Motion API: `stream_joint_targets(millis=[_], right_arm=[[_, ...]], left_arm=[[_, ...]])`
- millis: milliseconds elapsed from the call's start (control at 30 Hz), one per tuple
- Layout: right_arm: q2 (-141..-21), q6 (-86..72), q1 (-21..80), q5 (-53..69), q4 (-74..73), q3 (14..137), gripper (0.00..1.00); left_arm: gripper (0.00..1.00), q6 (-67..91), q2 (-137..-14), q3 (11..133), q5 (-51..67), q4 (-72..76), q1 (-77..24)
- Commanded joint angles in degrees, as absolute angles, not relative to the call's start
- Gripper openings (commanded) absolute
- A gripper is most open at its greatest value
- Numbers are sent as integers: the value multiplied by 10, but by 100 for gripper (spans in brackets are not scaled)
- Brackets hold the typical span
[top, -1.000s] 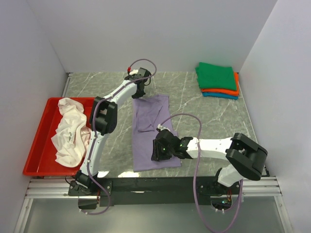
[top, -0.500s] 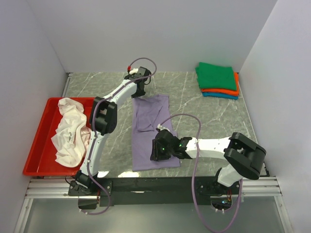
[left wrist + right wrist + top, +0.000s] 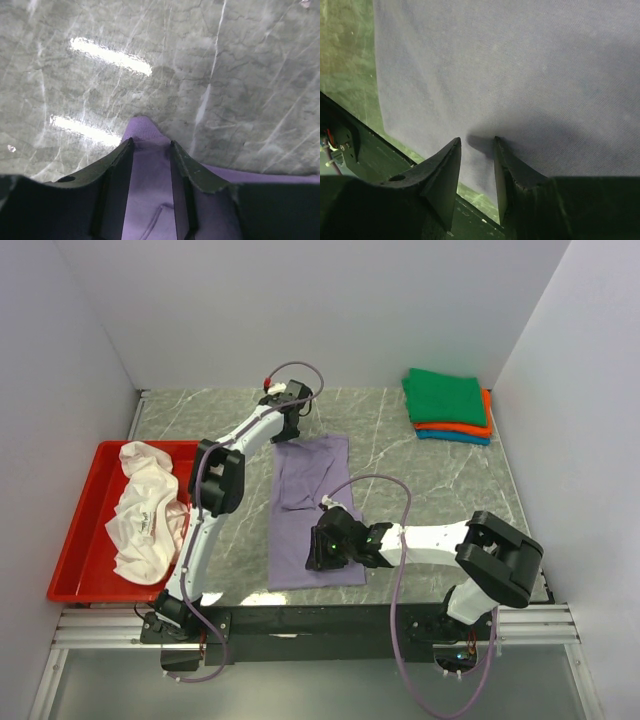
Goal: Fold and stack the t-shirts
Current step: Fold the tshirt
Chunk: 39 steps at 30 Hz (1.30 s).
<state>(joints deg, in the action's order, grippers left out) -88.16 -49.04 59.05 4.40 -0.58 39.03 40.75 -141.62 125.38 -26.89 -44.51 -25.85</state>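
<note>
The lavender t-shirt lies on the table as a long folded strip running from far to near. My left gripper sits at its far left corner, open, with the purple cloth lying loose between the fingers. My right gripper presses on the strip's near end, part open, its tips resting on the flat cloth and nothing pinched. A crumpled white t-shirt fills the tray. The folded green t-shirt tops the orange one and the teal one at the back right.
A shallow red tray stands at the left edge of the marble table. White walls close in the left, back and right. A black rail runs along the near edge, just past the shirt's hem.
My left gripper has opened and let go of the lavender shirt's far corner. My right gripper and the shirt's near end have shifted slightly to the left.
</note>
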Motion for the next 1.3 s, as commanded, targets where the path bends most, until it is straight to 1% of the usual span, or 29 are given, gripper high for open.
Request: stream_joint_targets(millis=[0, 100, 167, 200, 267, 333, 400, 433, 533, 800, 1067, 1167, 1267], right_arm=[[-898, -492, 596, 35, -2, 382, 40], [-898, -495, 596, 35, -2, 379, 40], [-897, -495, 596, 35, -1, 376, 40], [-897, -496, 596, 34, -1, 375, 40], [-901, -497, 595, 35, -1, 373, 40], [-903, -501, 596, 39, -2, 368, 40], [-905, -504, 596, 40, 14, 366, 39], [-905, -509, 596, 40, 18, 360, 39], [-902, -514, 595, 40, 22, 354, 39], [-907, -533, 600, 44, 40, 338, 39], [-912, -537, 600, 44, 41, 335, 39], [-910, -535, 599, 43, 37, 338, 39], [-905, -533, 599, 40, 32, 342, 39]], left_arm=[[41, 408, -1426, 1283, -283, -449, -258], [34, 408, -1426, 1288, -289, -454, -258], [27, 409, -1420, 1281, -292, -451, -258], [21, 409, -1414, 1279, -294, -447, -258], [17, 406, -1408, 1278, -296, -445, -258], [11, 402, -1398, 1279, -302, -445, -257], [9, 399, -1390, 1279, -303, -444, -254], [6, 398, -1388, 1279, -306, -445, -252], [0, 395, -1378, 1276, -306, -443, -243], [0, 382, -1357, 1268, -302, -432, -231], [0, 368, -1362, 1271, -291, -432, -219], [2, 364, -1368, 1267, -286, -429, -216], [7, 360, -1371, 1261, -285, -425, -213]])
